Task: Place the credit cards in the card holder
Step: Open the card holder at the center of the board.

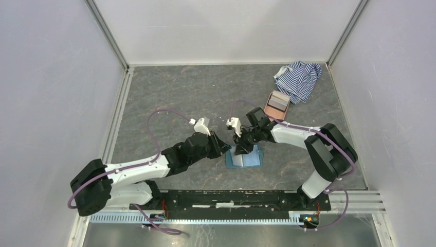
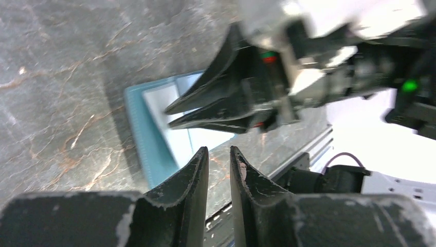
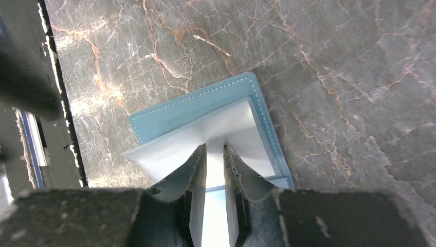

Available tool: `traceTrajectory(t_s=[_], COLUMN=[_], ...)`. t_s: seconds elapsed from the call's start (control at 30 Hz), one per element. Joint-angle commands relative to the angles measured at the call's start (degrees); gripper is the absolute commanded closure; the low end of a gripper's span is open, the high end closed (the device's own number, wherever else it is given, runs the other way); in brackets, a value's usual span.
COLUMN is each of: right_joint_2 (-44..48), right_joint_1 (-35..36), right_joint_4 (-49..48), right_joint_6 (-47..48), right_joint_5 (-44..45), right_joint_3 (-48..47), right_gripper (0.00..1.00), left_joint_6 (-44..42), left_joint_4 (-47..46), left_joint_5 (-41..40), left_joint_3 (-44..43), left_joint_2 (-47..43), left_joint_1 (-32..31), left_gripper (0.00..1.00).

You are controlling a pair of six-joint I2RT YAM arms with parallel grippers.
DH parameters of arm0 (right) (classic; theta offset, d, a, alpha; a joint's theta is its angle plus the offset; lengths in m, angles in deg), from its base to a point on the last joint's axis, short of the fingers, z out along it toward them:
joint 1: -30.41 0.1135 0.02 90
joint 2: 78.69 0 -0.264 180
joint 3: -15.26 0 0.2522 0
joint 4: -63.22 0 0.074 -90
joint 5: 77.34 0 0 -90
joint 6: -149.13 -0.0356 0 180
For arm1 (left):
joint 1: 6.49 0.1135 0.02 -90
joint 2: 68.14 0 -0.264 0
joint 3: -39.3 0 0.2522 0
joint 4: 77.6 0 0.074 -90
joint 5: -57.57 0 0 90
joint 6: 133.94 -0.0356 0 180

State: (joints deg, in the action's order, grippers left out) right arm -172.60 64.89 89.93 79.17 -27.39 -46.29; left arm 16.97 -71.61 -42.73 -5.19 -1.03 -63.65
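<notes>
Card holder (image 3: 175, 110) spread open — pale inner flap under parted right gripper (image 3: 214, 149); left gripper (image 2: 218, 152) seen narrowly parted — nothing held.

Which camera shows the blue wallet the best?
The right wrist view. There the card holder lies open and fills the middle, with its teal stitched edge and pale inside sharp. The left wrist view shows only a blurry part of it. The top view shows it tiny and partly covered.
</notes>
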Motion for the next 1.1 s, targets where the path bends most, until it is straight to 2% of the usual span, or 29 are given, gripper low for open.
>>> traceTrajectory(t_s=[0.0, 0.17, 0.23, 0.3, 0.37, 0.87, 1.0, 1.07], right_joint_2=[-2.0, -3.4, -3.5, -3.6, -3.7, -3.2, -0.1, 2.3], right_joint_1=[0.6, 0.6, 0.7, 0.5, 0.3, -1.2, -2.8, -3.9], right_joint_4=[-1.4, -0.7, -0.4, -0.1, 0.2, 1.3, 3.1, 4.8], right_joint_6=[-1.9, -1.8, -1.8, -1.7, -1.6, -0.6, 1.7, 3.8], right_joint_5=[0.8, -2.1, -3.0, -3.2, -3.4, -3.9, -4.3, -4.6], right_joint_3=[-2.6, -4.1, -4.3, -4.4, -4.5, -4.7, -6.3, -7.3], right_gripper=[0.76, 0.74, 0.74, 0.73, 0.73, 0.71, 0.7, 0.66], left_joint_6=[-8.0, -9.7, -8.9, -7.9, -6.9, -9.0, -9.0, -9.2], left_joint_4=[-6.2, -14.7, -16.4, -17.8, -19.3, -21.3, -20.8, -20.8], left_joint_5=[3.7, 11.9, 13.9, 14.5, 13.6, 11.4, 10.5, 10.5], left_joint_3=[-0.4, -0.1, 0.0, 0.7, 2.1, 1.3, 2.4, 2.3], left_joint_2=[-3.3, 0.9, 3.6, 6.0, 7.7, 22.3, 23.6, 24.7], left_joint_1=[0.3, 0.3, 0.2, 0.2, 0.2, 0.3, 0.3, 0.3], left_gripper=[0.72, 0.76, 0.83, 0.93, 0.98, 0.98, 0.98, 0.98])
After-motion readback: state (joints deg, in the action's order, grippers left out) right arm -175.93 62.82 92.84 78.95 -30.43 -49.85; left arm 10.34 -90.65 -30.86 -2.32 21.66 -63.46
